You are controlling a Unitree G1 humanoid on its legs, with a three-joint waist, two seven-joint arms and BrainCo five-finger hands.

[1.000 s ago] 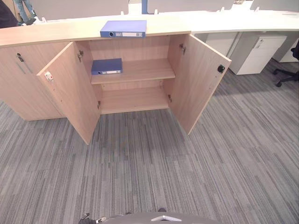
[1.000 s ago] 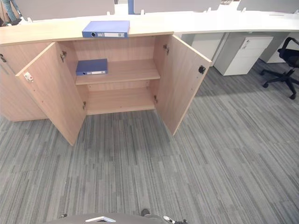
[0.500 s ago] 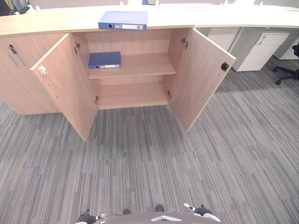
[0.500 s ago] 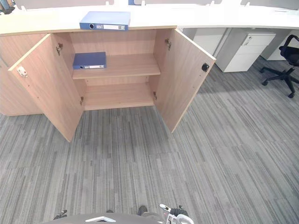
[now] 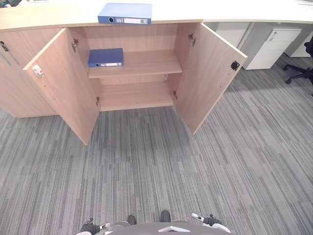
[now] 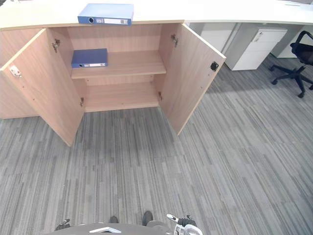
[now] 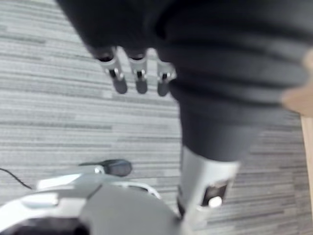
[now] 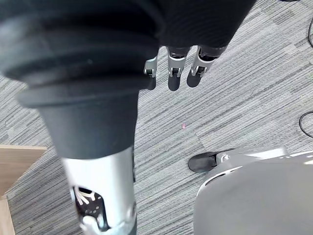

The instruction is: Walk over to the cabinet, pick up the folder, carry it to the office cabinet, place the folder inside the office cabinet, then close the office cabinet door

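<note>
Left wrist view shows you the left hand [image 7: 139, 81] hanging loose and empty; the right hand [image 8: 177, 78] hangs likewise. Across the carpet [image 5: 161, 161] the cabinet [image 5: 137, 94] stands with doors [image 5: 210, 68] wide, a second folder [image 5: 105, 57] shelved, the blue folder [image 5: 124, 13] on top. Grasping, placing and closing all remain.

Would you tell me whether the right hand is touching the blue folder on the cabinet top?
Apart. In the left eye view the folder lies on the cabinet top, with open carpet between it and the right hand.
</note>
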